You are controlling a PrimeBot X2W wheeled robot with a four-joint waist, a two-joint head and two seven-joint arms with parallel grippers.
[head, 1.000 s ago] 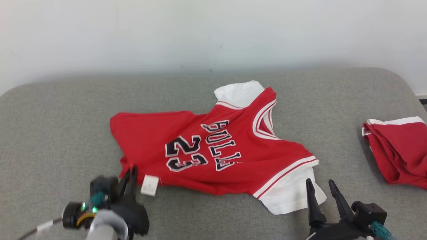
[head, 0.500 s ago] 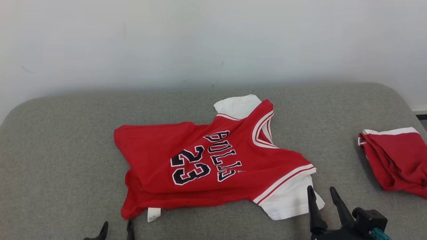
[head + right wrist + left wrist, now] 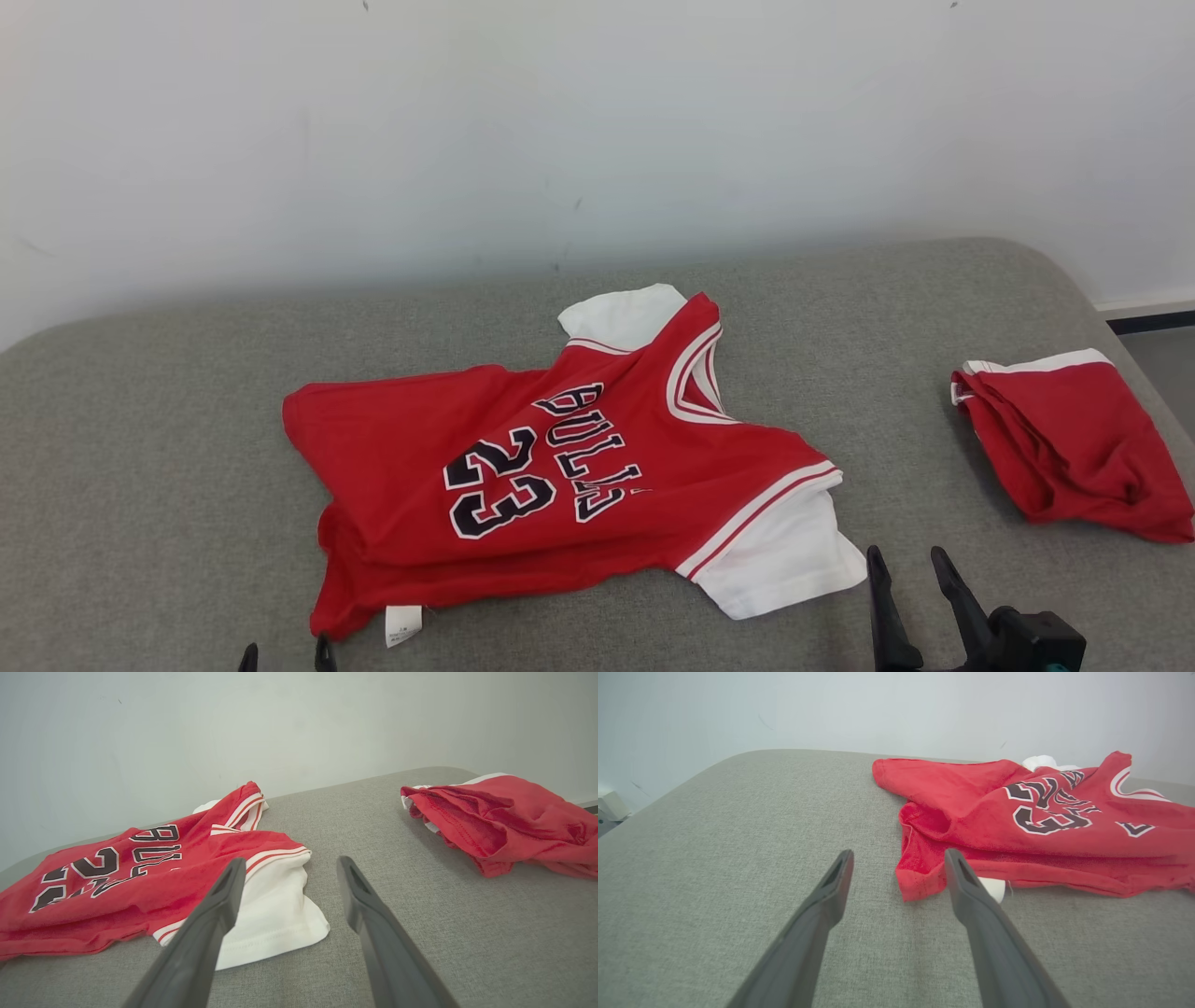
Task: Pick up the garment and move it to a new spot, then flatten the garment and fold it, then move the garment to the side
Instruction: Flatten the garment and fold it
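Left wrist view: the spread left claw (image 3: 897,856) has the hem corner (image 3: 920,882) of the rumpled red-and-white fabric jersey (image 3: 966,788) just ahead. The right claw (image 3: 290,861), spread too, faces its white sleeve (image 3: 275,914); pinch both, pull apart.

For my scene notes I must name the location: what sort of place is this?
Probably an indoor test room for folding clothes: a grey padded surface against a bare white wall, a red jersey spread on it, a second red garment lying aside.
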